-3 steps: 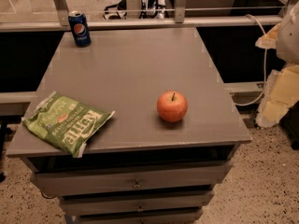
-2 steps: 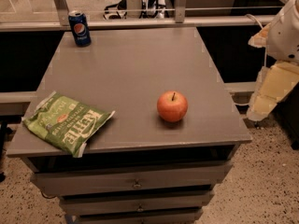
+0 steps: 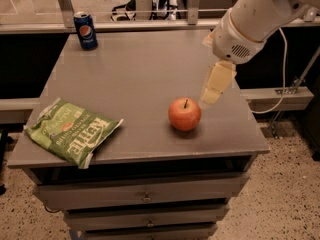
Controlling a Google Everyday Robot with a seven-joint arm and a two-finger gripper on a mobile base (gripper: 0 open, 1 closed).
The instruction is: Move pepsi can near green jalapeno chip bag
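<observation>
Claw (image 3: 216,86) beside apple (image 3: 184,114), open; pepsi can (image 3: 85,30) upright, far-left corner; green jalapeno chip bag (image 3: 72,131) flat, lying diagonally.

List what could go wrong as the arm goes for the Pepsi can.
1. The gripper hangs beside the apple; swinging left could knock it rolling.
2. The pepsi can stands at the far left corner of the table; a nudge might tip it off.
3. The green jalapeno chip bag reaches the front edge; a bump could drag it off.
</observation>
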